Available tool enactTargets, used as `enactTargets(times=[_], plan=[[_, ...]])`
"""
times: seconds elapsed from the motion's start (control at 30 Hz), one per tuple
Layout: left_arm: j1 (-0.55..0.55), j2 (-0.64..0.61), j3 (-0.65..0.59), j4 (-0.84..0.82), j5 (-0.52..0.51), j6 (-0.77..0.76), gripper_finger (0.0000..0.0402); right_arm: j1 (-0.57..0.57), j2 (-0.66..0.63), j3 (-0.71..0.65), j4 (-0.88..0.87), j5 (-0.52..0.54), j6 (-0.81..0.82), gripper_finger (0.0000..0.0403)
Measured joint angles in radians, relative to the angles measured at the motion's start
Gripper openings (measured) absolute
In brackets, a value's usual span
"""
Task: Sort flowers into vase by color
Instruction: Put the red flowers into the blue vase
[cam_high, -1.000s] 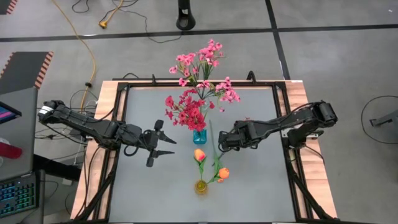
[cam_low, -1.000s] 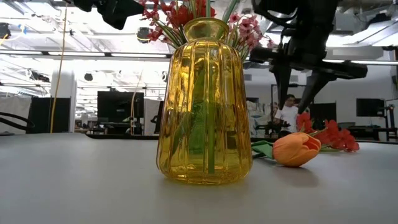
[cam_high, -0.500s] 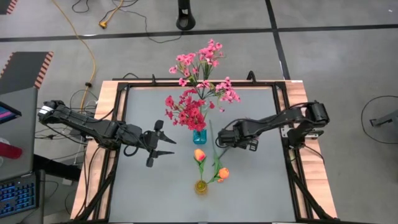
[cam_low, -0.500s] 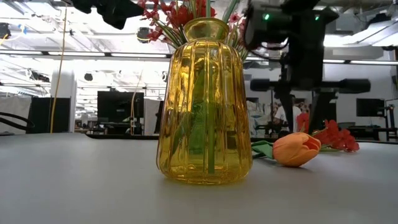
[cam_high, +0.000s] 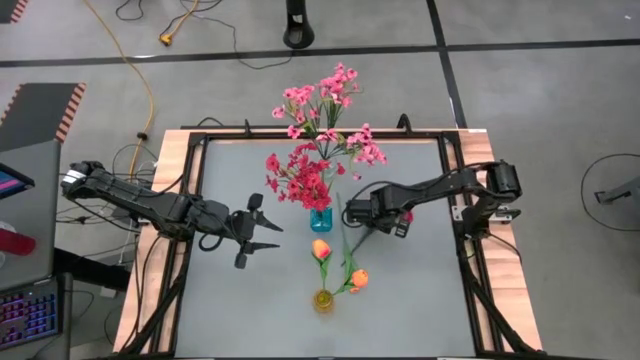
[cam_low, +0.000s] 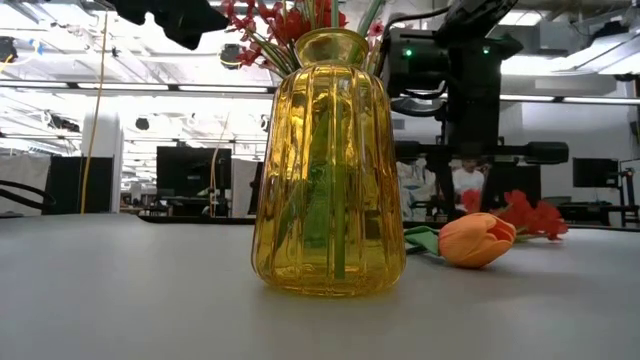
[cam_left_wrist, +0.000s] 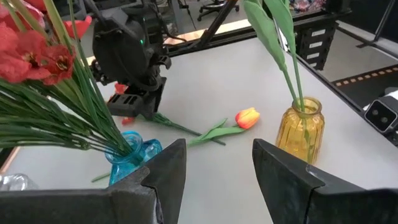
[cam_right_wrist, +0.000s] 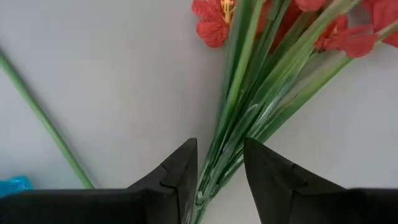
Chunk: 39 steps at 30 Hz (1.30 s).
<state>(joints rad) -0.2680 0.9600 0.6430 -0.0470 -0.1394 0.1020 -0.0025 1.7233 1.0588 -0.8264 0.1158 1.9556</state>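
A red spray (cam_right_wrist: 261, 68) lies on the table, its blossoms (cam_low: 530, 214) showing in the low view. My right gripper (cam_right_wrist: 221, 168) points down over its green stems, open, one finger on either side of the bundle. In the high view that gripper (cam_high: 351, 214) stands just right of the blue vase (cam_high: 320, 218), which holds red and pink flowers (cam_high: 318, 150). The yellow vase (cam_high: 323, 298) holds one orange tulip (cam_high: 321, 249). A second orange tulip (cam_high: 358, 279) lies flat on the table beside it. My left gripper (cam_high: 262, 228) waits open, above the table left of the blue vase. My right gripper comes from above with its fingers across the red spray's stem bundle (cam_right_wrist: 214, 177), which lies flat on the table. One finger (cam_right_wrist: 183, 171) stands close against the stems. Whether it touches them I cannot tell.
The lying tulip's long stem (cam_high: 343, 232) runs along the table close past my right gripper. The blue vase's overhanging blossoms (cam_left_wrist: 31, 50) spread above the table's far middle. A black frame (cam_high: 190, 200) edges the table. A person (cam_low: 462, 180) stands far back in the room.
My right gripper has sunk and gone toward the table's left and far edge, onto the red spray beside the blue vase, rolling a little about its own axis. The red spray has shifted; the other flowers and the vases have stayed where they were.
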Motion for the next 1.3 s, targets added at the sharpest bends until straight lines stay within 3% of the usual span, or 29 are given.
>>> enactTargets(times=[0.53, 0.97, 1.3], plan=[[0.0, 0.0, 0.0, -0.032, 0.0, 0.0, 0.0174, -0.004, 0.001, 0.0, -0.044, -0.03, -0.086, 0.0138], [0.0, 0.0, 0.0, -0.034, 0.0, 0.0, 0.0174, -0.008, 0.11, 0.007, -0.014, -0.124, -0.219, 0.0114], [0.0, 0.0, 0.0, -0.031, -0.004, 0.0, 0.0174, -0.001, 0.036, -0.001, -0.074, -0.064, -0.241, 0.0029]])
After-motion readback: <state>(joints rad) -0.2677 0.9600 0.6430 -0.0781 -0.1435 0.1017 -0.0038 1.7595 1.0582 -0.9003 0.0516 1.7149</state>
